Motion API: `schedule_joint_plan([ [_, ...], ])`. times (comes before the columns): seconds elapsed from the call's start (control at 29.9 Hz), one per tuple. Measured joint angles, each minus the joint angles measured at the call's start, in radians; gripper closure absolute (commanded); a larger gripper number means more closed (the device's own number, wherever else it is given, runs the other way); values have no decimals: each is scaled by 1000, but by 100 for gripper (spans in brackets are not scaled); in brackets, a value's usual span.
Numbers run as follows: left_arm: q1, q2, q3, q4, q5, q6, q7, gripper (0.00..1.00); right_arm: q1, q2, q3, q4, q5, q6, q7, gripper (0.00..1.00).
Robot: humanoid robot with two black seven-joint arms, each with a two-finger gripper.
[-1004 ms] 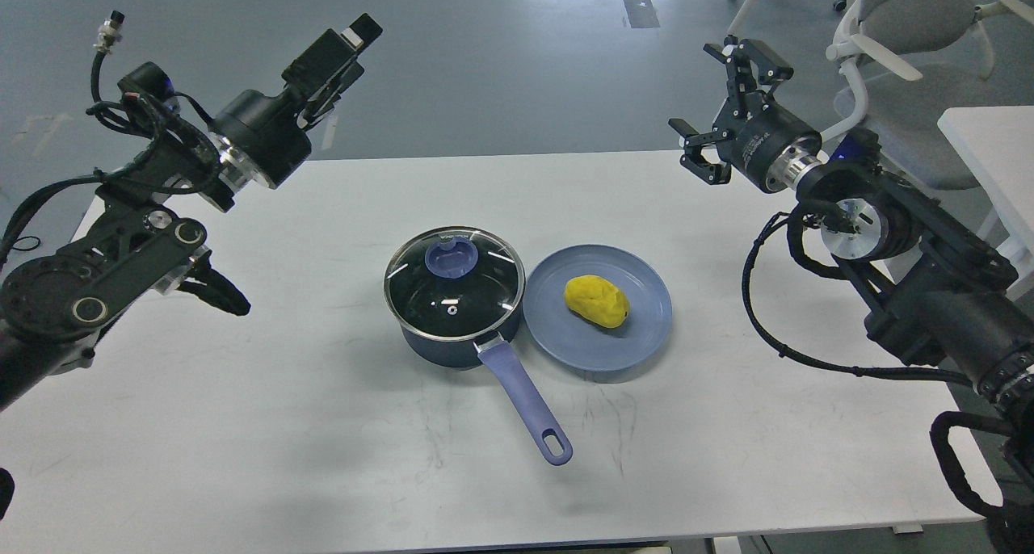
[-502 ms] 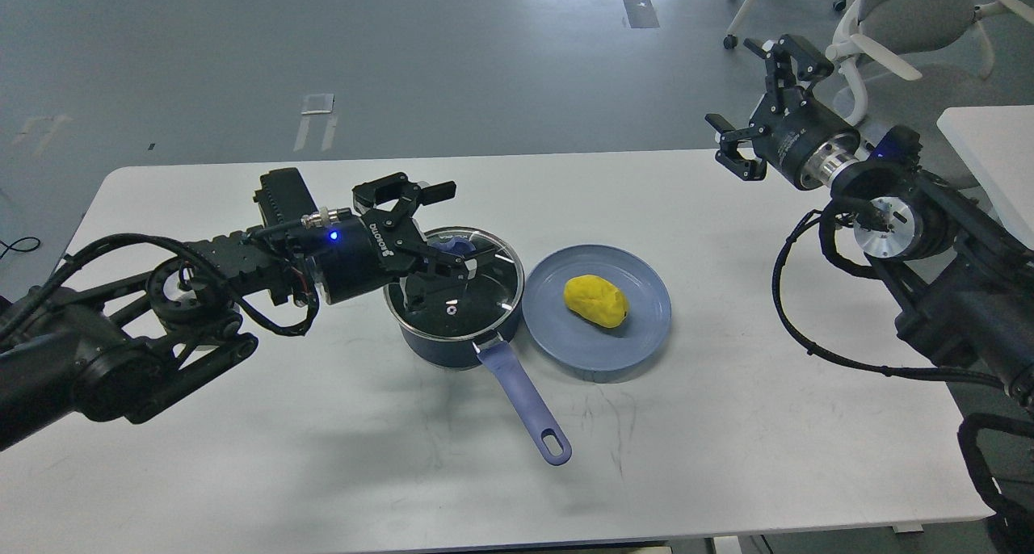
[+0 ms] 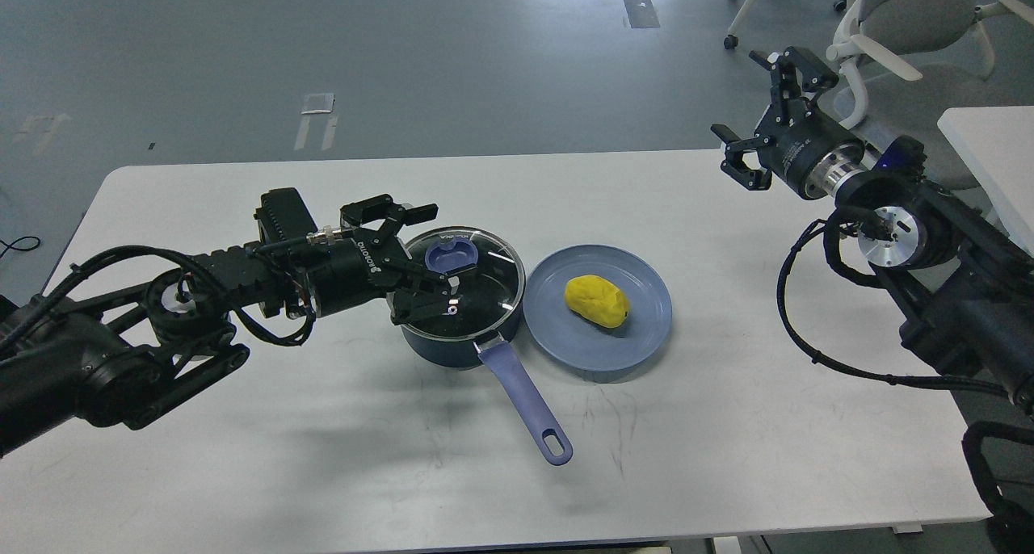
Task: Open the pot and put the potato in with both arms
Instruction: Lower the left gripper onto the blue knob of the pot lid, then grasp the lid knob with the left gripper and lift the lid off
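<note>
A dark blue pot [image 3: 452, 340] stands mid-table with its glass lid [image 3: 477, 295] on and its blue handle [image 3: 525, 396] pointing toward me. The lid's blue knob [image 3: 451, 257] is at the top centre. A yellow potato [image 3: 596, 300] lies on a blue plate [image 3: 638, 340] just right of the pot. My left gripper [image 3: 426, 257] is open and level with the lid's left side. Its fingers straddle the space just left of the knob without closing on it. My right gripper [image 3: 758, 110] is open and empty, raised above the table's far right edge.
The white table [image 3: 323, 457] ends close behind the right gripper. An office chair [image 3: 905, 21] and a second white table [image 3: 989, 150] stand at the right. My left arm lies low across the table's left half.
My left arm swung down from high at the left to the pot lid, then drew back slightly to the left. My right gripper shifted a little to the right.
</note>
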Motion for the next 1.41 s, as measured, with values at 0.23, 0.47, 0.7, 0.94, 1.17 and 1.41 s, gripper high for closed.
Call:
schedule_joint_plan([
  [0.23,0,-27,33,39,-8,0,0,2,1,-3,0,0,0,0,0,0],
  [0.47,0,-51,42,72,-18,0,0,3,-2,-17,0,0,0,0,0,0],
  [0.7,-1,-65,44,88,-38,-1,0,8,-15,-28,-2,0,0,0,0,0],
  [0.94,-1,-76,44,104,-41,1,0,19,-22,-30,-2,0,0,0,0,0],
  [1.17,-1,-78,44,109,-43,7,0,61,-23,-32,-5,0,0,2,0,0],
  [1.41,1,-77,44,109,-42,31,0,73,-31,-32,-13,0,-1,2,0,0],
])
